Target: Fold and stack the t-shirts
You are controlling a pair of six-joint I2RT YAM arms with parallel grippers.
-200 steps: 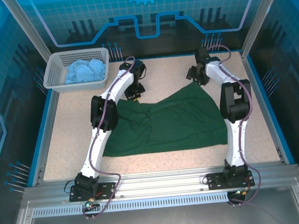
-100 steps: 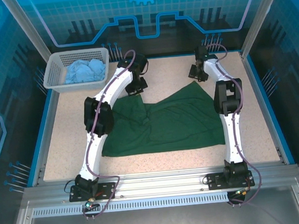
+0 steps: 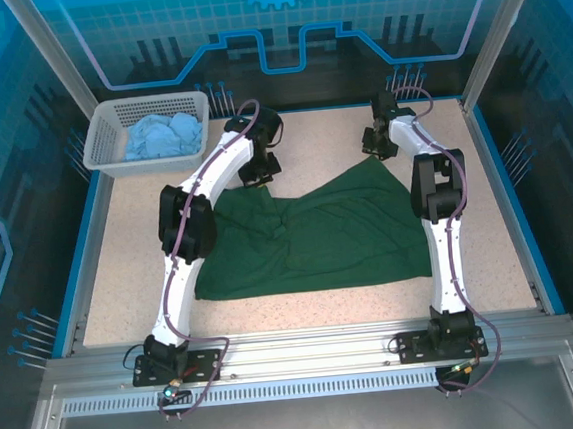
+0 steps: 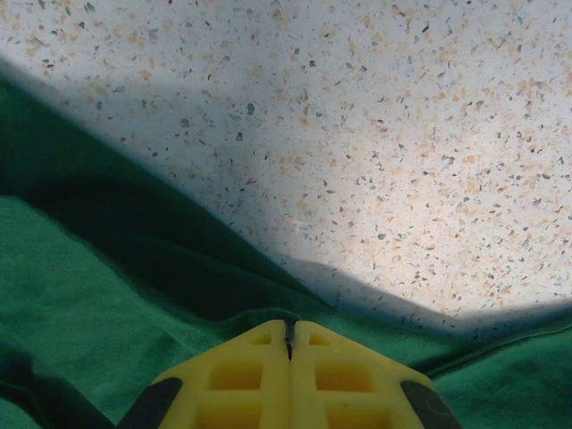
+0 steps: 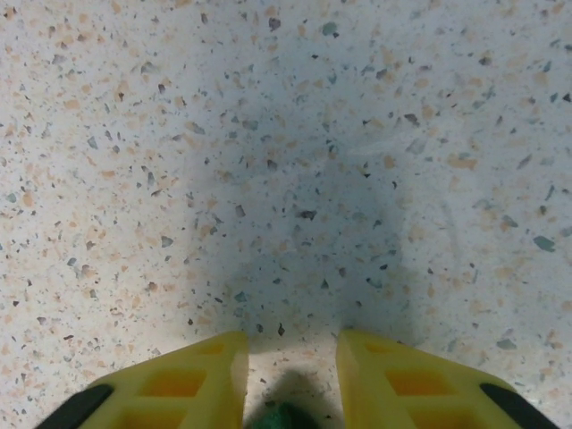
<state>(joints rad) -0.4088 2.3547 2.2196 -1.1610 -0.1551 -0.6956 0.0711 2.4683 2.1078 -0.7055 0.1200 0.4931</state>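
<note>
Dark green t-shirt [image 3: 329, 236] lies spread and rumpled mid-worktop [image 3: 139, 247]. The light blue t-shirt [image 3: 164, 137] is bundled in the basket [image 3: 95, 151] at the far left corner.

Left claw [image 4: 289, 332]: tips pressed together. The cloth edge runs up into them and hangs off the surface, so we read a pinch on the green shirt's far left corner.

Right claw [image 5: 290, 344]: jaws apart over the far right corner, with just a scrap of green between them (mostly bare speckle ahead).

Risks: we judge the right bite shallow. It could clamp on very little hem and slip on the lift, leaving the shirt hanging from the left corner and twisting. The left pinch is thin too.

Room: both claws sit near the far edge, so there is little margin beyond. The basket crowds the left arm. There is open worktop between the claws and along both sides of the shirt.
</note>
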